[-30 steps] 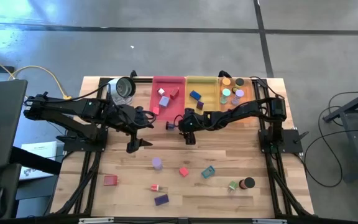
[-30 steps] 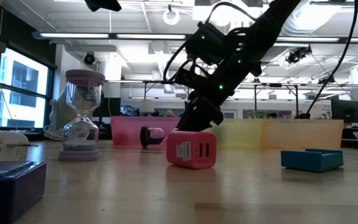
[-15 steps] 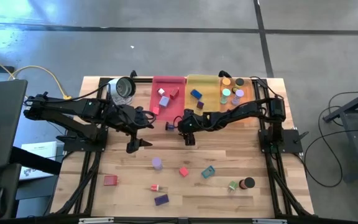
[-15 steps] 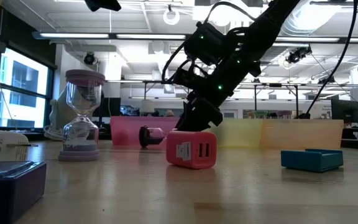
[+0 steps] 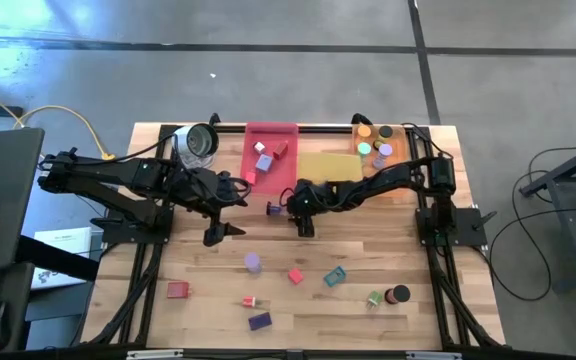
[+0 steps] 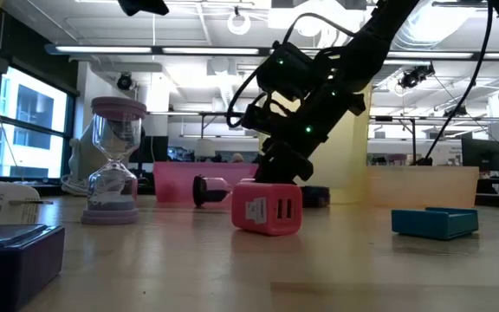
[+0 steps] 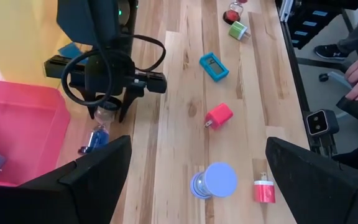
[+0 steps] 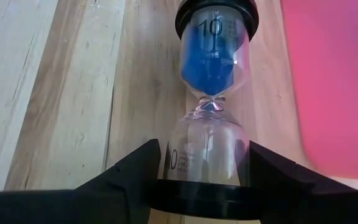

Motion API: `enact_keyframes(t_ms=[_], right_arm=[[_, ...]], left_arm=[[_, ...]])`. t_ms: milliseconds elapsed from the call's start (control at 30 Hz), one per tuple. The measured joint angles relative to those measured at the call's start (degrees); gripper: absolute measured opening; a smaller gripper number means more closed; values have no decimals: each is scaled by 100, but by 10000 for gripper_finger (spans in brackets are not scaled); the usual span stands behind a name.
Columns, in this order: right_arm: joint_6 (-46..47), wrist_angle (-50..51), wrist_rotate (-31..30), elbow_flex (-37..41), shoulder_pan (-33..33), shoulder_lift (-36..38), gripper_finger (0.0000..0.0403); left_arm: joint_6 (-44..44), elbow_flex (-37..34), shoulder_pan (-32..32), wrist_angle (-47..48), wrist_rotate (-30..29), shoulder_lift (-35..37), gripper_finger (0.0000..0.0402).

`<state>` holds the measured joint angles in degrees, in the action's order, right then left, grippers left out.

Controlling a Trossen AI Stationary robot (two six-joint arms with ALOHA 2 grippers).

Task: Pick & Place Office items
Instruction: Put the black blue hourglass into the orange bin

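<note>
Hourglass (image 8: 213,93) between claw (image 8: 197,171) fingers (blue sand)

The high view looks straight down on the whole wooden table (image 5: 298,250), far enough to take in floor all round. The low view sits at tabletop level, facing level across it into the room. The left wrist view looks forward toward 3 o'clock, sharing the red charger block (image 7: 219,116) with the low view (image 6: 267,208). The right wrist view sits very near the blue-sand hourglass (image 8: 213,93).

Two arms (image 5: 118,185), three trays (image 5: 270,145) (pink, yellow, orange), several hourglasses (image 8: 213,106)
</note>
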<state>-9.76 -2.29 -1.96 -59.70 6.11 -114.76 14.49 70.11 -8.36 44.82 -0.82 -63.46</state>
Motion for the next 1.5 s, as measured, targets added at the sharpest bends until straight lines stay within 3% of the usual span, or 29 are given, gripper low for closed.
enact_keyframes(t_ms=[1000,1167,1367,1500], right_arm=[[400,-32,-324,-2,-186,326,206],[398,-39,-901,-4,-365,341,206],[229,11,-2157,-12,-639,520,206],[-53,126,-2427,-13,-765,882,206]], left_arm=[[-80,0,0,-157,-100,-2,363],[-86,0,0,-158,-98,-2,363],[-162,0,0,-149,-227,-4,363],[-182,0,0,-132,-457,-7,363]])
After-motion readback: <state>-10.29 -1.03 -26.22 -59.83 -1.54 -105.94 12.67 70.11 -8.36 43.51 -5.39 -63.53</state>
